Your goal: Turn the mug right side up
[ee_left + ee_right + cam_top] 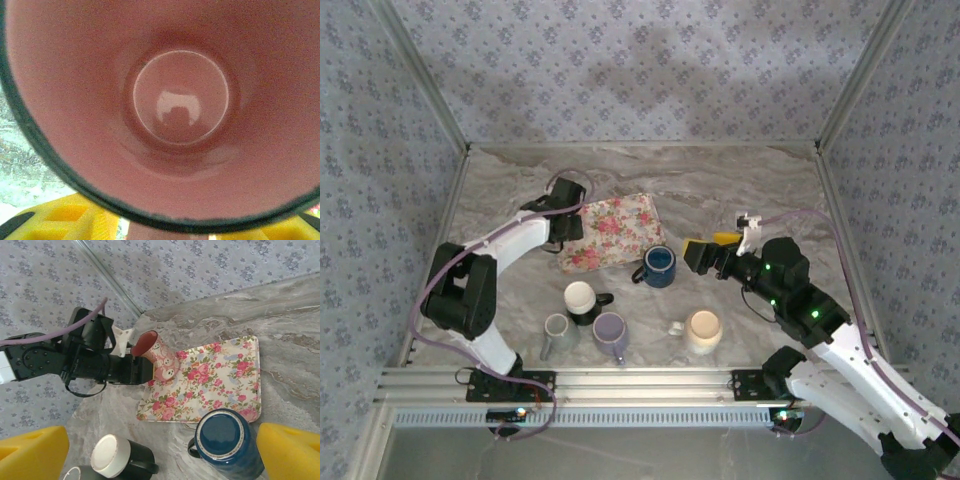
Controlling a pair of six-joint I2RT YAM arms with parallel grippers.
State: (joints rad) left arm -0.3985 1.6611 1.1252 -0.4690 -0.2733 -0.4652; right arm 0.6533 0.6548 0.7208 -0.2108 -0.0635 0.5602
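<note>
One pink patterned mug was recorded clamped in the left jaws and tilted, its mouth facing up and back at the left wrist camera, which looked straight into the pink interior. Its base sat at the left edge of the floral tray; contact with the tray could not be determined. The right jaws stood wide apart, yellow pads holding nothing, near an upside-down blue mug on the marble counter. A cream mug stood nearer the right arm's base.
</note>
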